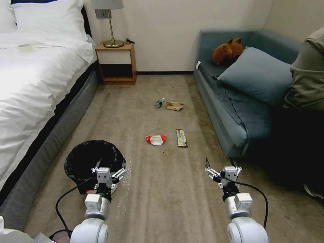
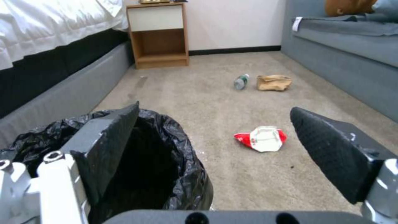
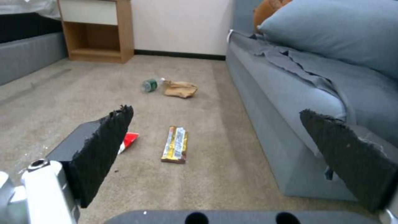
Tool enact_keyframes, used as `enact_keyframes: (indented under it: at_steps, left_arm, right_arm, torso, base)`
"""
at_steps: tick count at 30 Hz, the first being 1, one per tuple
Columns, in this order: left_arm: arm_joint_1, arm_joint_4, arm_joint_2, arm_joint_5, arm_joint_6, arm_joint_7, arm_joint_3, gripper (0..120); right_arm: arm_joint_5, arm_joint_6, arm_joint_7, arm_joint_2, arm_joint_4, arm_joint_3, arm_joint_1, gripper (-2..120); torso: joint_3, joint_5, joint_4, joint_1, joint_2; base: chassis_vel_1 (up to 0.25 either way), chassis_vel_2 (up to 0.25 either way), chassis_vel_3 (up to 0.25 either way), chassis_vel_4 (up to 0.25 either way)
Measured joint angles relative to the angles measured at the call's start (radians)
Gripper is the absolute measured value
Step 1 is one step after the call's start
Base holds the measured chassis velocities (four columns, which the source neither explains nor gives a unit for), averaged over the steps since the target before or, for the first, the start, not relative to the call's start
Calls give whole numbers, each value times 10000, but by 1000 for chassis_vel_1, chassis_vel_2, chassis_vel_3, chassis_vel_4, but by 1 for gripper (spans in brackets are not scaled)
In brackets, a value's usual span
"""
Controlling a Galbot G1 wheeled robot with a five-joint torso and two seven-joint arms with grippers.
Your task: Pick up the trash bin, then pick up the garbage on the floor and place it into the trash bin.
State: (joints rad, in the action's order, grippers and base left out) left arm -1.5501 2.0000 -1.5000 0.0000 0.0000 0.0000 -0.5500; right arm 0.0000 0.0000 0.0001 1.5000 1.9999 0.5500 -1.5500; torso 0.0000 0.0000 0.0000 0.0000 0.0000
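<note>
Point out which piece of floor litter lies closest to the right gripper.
The long dark yellow-printed snack wrapper, straight ahead of the right gripper. The red-and-white wrapper sits further left; the bottle and paper bag lie farther off.

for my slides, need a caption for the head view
Open left gripper at the trash bin, open right gripper hovering, garbage on carpet.

Carpet [image 1: 162,189] — bin [image 1: 91,158], litter [image 1: 156,139]

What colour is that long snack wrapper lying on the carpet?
The long snack wrapper is dark brown with yellow print, clearest in the right wrist view.
</note>
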Motion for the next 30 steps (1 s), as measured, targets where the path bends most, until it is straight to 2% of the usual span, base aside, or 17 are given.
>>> enact_keyframes:
  at_steps: [30]
  left_arm:
    - [0,0,0,0,0,0,0,98]
  right_arm:
    - [0,0,0,0,0,0,-1,100]
  torso:
    - [0,0,0,0,0]
  base:
    - [0,0,0,0]
